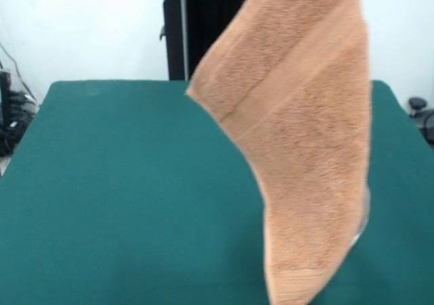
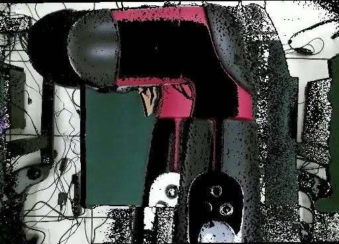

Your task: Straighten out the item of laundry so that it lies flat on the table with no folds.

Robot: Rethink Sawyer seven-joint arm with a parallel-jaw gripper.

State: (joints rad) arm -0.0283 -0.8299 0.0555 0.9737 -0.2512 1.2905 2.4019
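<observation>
The light orange-tan towel point(image 1: 305, 135) hangs in the air in the front view, from above the picture's top edge down to the bottom edge. It droops lengthwise with woven bands across it, and a small pale tag point(image 1: 364, 213) shows at its right edge. Whatever holds it is above the frame. The dark green table point(image 1: 122, 183) lies under and behind it. In the overhead view only a small tan patch of the towel point(image 2: 149, 101) shows, beside the red and black arm point(image 2: 165, 49), which covers most of the green table point(image 2: 116, 148). The gripper shows in neither view.
The robot's black pedestal point(image 1: 196, 34) stands at the table's far side. Cables and dark gear point(image 1: 10, 115) lie off the table's left edge, and more gear point(image 1: 420, 112) off its right edge.
</observation>
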